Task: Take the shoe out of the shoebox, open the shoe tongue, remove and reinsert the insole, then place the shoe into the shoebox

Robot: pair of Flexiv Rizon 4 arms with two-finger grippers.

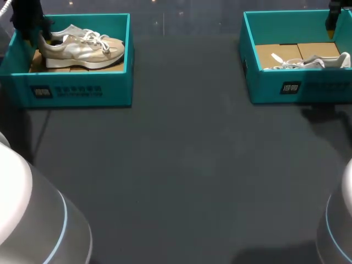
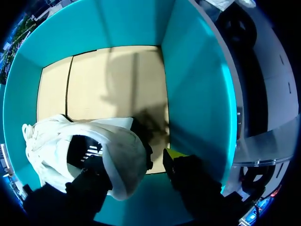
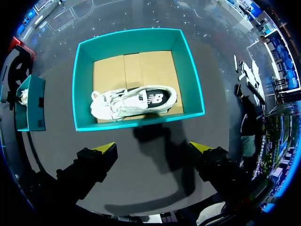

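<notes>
A beige and white shoe point(image 1: 82, 49) lies in the left teal shoebox point(image 1: 77, 91), toe to the right. My left gripper point(image 1: 39, 37) is down at its heel. In the left wrist view the heel point(image 2: 122, 155) sits between that gripper's point(image 2: 134, 160) fingers: one finger is inside the shoe's mouth, and the yellow-tipped finger point(image 2: 173, 154) stands outside with a small gap, so the gripper is open. A white shoe point(image 3: 134, 101) stands on its sole in the right shoebox point(image 3: 141, 121). My right gripper point(image 3: 153, 148) hangs wide open above that box's near side, holding nothing.
Both boxes stand at the far edge of the dark table point(image 1: 181, 165), with cardboard floors point(image 2: 117, 80). The left box's wall point(image 2: 197, 94) rises close beside the left gripper's outer finger. My right gripper point(image 1: 333, 22) shows at the right box's far corner.
</notes>
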